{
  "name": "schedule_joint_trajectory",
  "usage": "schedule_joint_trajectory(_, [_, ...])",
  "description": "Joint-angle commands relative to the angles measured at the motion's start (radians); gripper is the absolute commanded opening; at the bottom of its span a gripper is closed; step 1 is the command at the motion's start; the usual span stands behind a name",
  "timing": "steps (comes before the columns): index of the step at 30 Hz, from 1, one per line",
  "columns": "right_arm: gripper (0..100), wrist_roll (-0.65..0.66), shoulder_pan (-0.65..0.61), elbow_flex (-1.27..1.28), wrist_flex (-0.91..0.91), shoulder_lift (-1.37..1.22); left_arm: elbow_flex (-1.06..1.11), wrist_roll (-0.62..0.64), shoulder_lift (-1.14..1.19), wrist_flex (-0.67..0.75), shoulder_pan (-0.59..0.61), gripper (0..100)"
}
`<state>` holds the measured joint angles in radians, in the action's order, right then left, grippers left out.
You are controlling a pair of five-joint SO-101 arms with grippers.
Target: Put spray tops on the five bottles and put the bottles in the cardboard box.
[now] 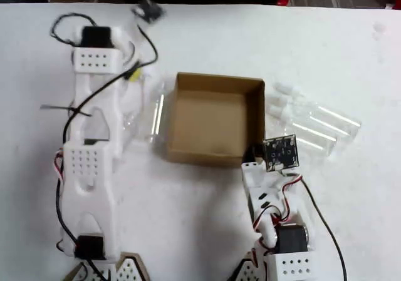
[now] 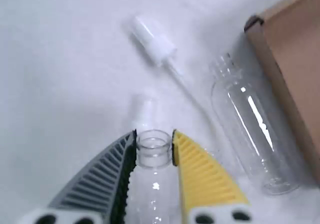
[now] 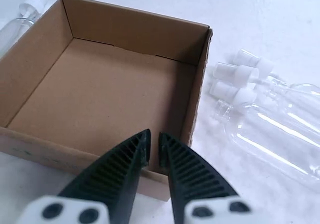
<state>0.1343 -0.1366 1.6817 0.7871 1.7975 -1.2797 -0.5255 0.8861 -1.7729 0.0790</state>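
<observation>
My left gripper [image 2: 152, 151], with one grey and one yellow finger, is shut on the open neck of a clear bottle [image 2: 152, 184]. A white spray top [image 2: 152, 45] with its thin tube lies on the table just beyond it. Beside it, another clear bottle [image 2: 250, 126] lies against the cardboard box [image 2: 290, 54]. In the high view the left gripper [image 1: 133, 76] sits left of the box [image 1: 216, 115]. My right gripper [image 3: 154, 149], black-fingered, is shut on nothing above the box's near wall [image 3: 75, 156]. Three bottles [image 3: 280, 129] and loose spray tops [image 3: 237, 74] lie right of the box.
The box [image 3: 100, 89] is open-topped with nothing inside. A black cable [image 1: 147, 46] runs along the left arm across the white table [image 1: 188, 218].
</observation>
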Motion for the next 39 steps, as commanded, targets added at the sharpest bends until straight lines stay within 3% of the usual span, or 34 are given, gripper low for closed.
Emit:
schedule_joint_trajectory(1, [1.9, 0.0, 0.01, 0.009, -0.007, 0.002, -0.044, 0.199, -0.292, -0.018, 0.01, 2])
schedule_joint_trajectory(7, [1.9, 0.0, 0.01, 0.009, -0.004, 0.001, -0.043, 0.512, -0.53, -0.018, 0.013, 2])
schedule_joint_trajectory(11, [1.9, 0.0, 0.01, 0.009, -0.002, 0.001, 0.083, 0.522, -0.679, -0.018, 0.007, 2])
schedule_joint_trajectory(18, [1.9, 0.0, 0.01, 0.009, -0.002, 0.001, 0.528, 0.522, -1.089, 0.023, -0.142, 2])
schedule_joint_trajectory(29, [1.9, 0.0, 0.01, 0.009, 0.001, 0.001, 1.267, 0.525, -1.544, 0.568, -0.173, 2])
schedule_joint_trajectory(36, [1.9, 0.0, 0.01, 0.009, 0.001, 0.001, 1.771, 0.526, -1.873, 1.057, -0.274, 2])
schedule_joint_trajectory(39, [1.9, 0.0, 0.01, 0.009, 0.001, 0.001, 1.946, 0.605, -1.968, 1.243, -0.317, 2])
